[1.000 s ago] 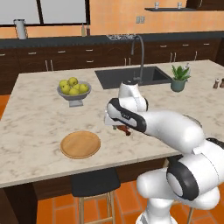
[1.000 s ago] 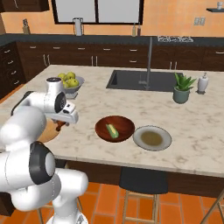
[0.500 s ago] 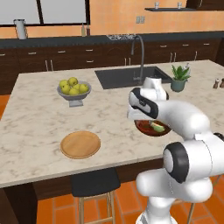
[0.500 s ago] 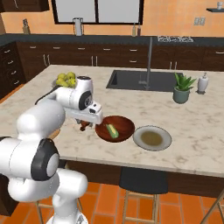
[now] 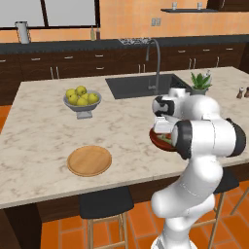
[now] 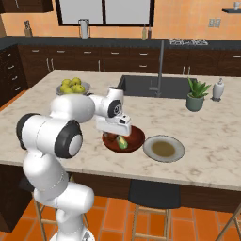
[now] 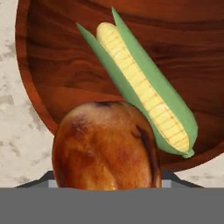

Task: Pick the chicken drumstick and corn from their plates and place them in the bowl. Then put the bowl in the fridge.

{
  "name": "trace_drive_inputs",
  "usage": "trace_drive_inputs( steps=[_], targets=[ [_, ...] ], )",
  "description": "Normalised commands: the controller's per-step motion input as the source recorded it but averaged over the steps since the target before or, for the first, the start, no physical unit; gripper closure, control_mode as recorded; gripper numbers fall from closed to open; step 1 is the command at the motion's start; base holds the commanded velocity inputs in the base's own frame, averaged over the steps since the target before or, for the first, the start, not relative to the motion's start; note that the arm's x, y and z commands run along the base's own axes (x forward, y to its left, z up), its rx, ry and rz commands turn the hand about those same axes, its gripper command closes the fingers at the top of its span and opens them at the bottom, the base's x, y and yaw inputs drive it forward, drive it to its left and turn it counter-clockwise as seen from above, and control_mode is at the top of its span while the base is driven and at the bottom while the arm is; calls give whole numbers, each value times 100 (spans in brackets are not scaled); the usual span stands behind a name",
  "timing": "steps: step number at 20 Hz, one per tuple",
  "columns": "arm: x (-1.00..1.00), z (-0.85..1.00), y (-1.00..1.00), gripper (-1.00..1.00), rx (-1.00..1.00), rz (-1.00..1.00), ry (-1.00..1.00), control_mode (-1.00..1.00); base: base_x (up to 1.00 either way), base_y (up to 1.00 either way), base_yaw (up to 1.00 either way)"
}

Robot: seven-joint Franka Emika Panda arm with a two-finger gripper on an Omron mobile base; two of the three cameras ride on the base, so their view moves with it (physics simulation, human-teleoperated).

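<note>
Gripper (image 6: 116,137) hangs just over the near-left edge of the bowl (image 6: 134,140), at the centre of the right base view, its jaws pinching the chicken drumstick (image 7: 106,146); in the hand view the rounded brown meat fills the lower middle, right above the bowl's rim. Largest of the containers in view is the sink (image 5: 141,85), a dark basin sunk in the island counter (image 5: 44,136), upper middle of the left base view. A grey footed bowl (image 5: 82,106) at centre left holds a pile of yellow-green fruit (image 5: 80,95). Below it lies the wooden plate (image 5: 89,160), bare. Right of the bowl, in the right base view, sits the grey plate (image 6: 163,148), also bare. Inside the bowl the corn (image 7: 143,91) lies slanted, husk leaves alongside.
</note>
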Motion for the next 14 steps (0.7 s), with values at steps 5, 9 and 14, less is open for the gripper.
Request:
trace_drive_inputs(
  steps=[5,9,14],
  targets=[
    [71,-35,1,100,-5,0,8,-100,0,0,0],
    [58,-47,0,100,-7,1,2,-100,0,0,0],
    [-10,-43,0,100,-5,1,-2,-100,0,0,0]
  ],
)
